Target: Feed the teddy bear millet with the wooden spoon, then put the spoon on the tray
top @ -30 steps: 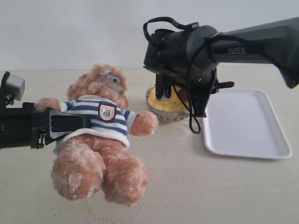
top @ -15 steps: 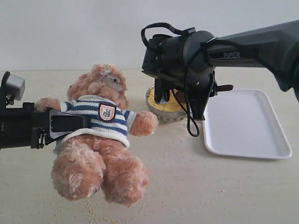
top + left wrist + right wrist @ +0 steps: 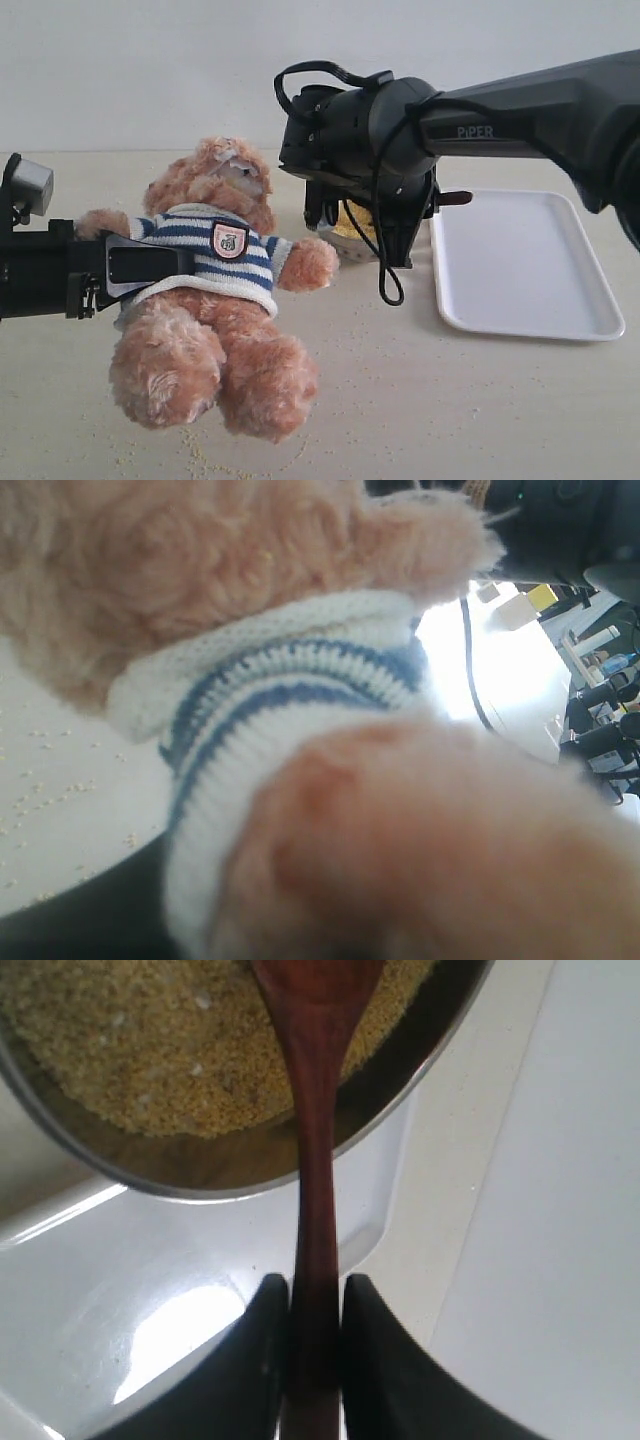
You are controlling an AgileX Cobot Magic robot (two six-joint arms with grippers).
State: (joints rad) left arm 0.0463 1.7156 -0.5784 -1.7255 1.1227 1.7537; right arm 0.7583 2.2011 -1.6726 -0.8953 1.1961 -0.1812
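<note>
Right jaws: nearly closed, two dark pads pinching the spoon on its slim handle.
Spoon: runs straight out from the right jaws. Its handle crosses the rim of the bowl and its oval end lies over the millet. Whether it touches the millet I cannot tell.
Millet: yellow, heaped in the shiny metal bowl just ahead of the right jaws.
Left jaws: held partly apart and clamped on the bear at the torso, with one dark jaw lying across the front of the striped sweater.
Bear: propped upright in the left jaws, its head near the right jaws but apart from them.
Tray: white, just beside the bowl, on the far side of the right jaws from the bear.
Desk: pale, with loose grains scattered around the bear's legs, below the left jaws.
Room: a plain white wall stands behind the desk.
</note>
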